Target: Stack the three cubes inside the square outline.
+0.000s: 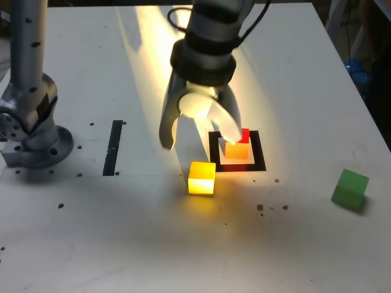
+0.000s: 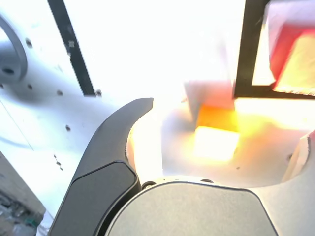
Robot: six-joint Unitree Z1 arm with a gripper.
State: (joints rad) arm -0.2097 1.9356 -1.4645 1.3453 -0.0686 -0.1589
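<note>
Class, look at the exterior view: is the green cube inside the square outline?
No. The green cube sits far to the exterior view's right of the square outline.

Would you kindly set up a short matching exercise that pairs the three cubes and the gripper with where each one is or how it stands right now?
Things:
1. red cube
2. yellow cube
3. green cube
4. gripper

Places or states:
A. alone, far toward the exterior view's right
B. inside the square outline
C. open, holding nothing
D. on the table just outside the outline's near-left corner, exterior view

Pairs: 1-B, 2-D, 3-A, 4-C
</note>
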